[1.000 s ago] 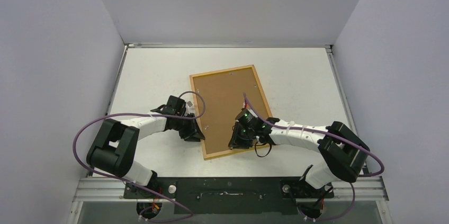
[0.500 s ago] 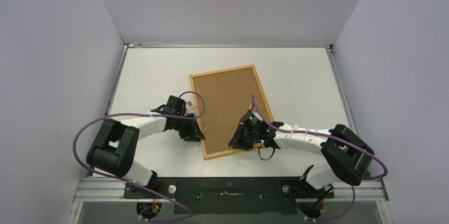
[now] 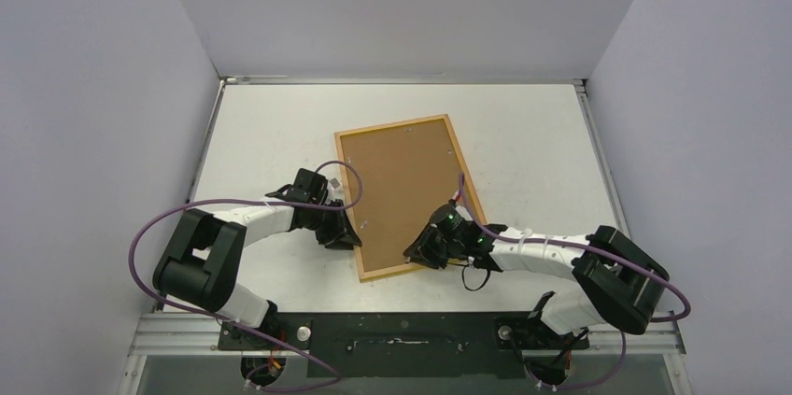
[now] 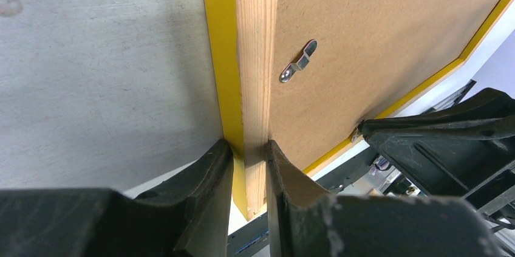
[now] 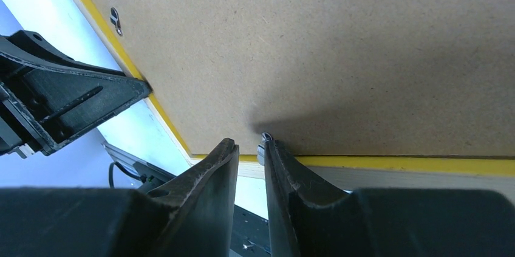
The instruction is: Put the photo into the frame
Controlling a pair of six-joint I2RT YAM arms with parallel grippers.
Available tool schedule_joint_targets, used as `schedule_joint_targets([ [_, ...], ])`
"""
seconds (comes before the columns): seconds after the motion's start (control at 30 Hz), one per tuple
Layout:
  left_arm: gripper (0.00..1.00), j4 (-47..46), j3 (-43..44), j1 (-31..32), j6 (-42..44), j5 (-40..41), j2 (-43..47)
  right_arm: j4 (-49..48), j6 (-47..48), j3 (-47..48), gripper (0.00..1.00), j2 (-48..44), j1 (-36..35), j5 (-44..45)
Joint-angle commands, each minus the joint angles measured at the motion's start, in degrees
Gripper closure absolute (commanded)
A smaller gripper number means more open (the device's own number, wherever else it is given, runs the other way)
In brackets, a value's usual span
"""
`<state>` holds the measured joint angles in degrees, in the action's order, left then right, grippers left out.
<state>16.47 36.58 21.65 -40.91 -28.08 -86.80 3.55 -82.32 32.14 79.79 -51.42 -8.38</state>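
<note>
The frame [image 3: 392, 125] lies face down on the table, its light-wood back and yellow edge [image 4: 220, 56] showing. The brown backing board [image 3: 402, 190] fills it. The photo is hidden. My left gripper [image 3: 347, 238] is shut on the frame's left rail [image 4: 255, 56] near the near corner, one finger on each side [image 4: 249, 147]. My right gripper [image 3: 414, 253] is at the frame's near edge [image 5: 395, 164]. Its jaws stand a narrow gap apart [image 5: 249, 146], with a small metal tab [image 5: 264, 141] against the tip of the right finger.
A metal turn clip [image 4: 299, 61] sits on the board near the left rail, and another clip [image 5: 115, 20] shows in the right wrist view. The grey walls close in the table on three sides. The black base rail [image 3: 402, 330] runs along the near edge.
The right wrist and forearm have swung lower and toward the near right, while its fingertips stay at the frame's near edge. The left arm and the frame have not moved.
</note>
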Motion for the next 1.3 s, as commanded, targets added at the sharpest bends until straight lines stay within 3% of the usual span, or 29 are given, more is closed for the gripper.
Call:
schedule_joint_targets([
  [0.0,0.79,-2.28,-0.95,1.17,1.27,-0.4,-2.57,-10.32,-6.01,-1.93,0.76,-1.07,-1.44,-0.59],
  [0.27,0.79,-3.61,-0.63,2.03,0.67,-1.1,-3.35,-16.63,-14.45,-5.61,0.77,-2.31,-2.85,1.97],
  [0.37,0.79,-3.19,-0.63,2.17,0.65,-0.42,-3.21,-15.86,-13.66,-4.99,0.77,-2.69,-3.14,2.97],
  [0.7,0.72,-0.23,1.19,2.16,0.58,3.96,-1.91,11.1,3.68,6.06,0.67,-11.42,0.77,10.72],
  [0.8,0.69,1.21,1.91,2.08,0.66,5.82,-0.59,20.92,11.04,9.45,0.58,-13.9,6.95,12.39],
  [0.93,0.59,2.51,3.38,1.74,1.45,8.14,0.66,32.67,22.9,14.91,0.38,-15.74,16.43,17.73],
  [1.07,0.53,2.54,4.91,1.11,2.58,10.71,0.19,36.83,33.3,18.27,0.26,-13.69,23.81,19.81],
  [1.27,0.43,0.57,8.04,-1.4,4.16,11.33,-1.82,31.99,38.28,19.47,0.26,-7.22,27.78,9.96],
])
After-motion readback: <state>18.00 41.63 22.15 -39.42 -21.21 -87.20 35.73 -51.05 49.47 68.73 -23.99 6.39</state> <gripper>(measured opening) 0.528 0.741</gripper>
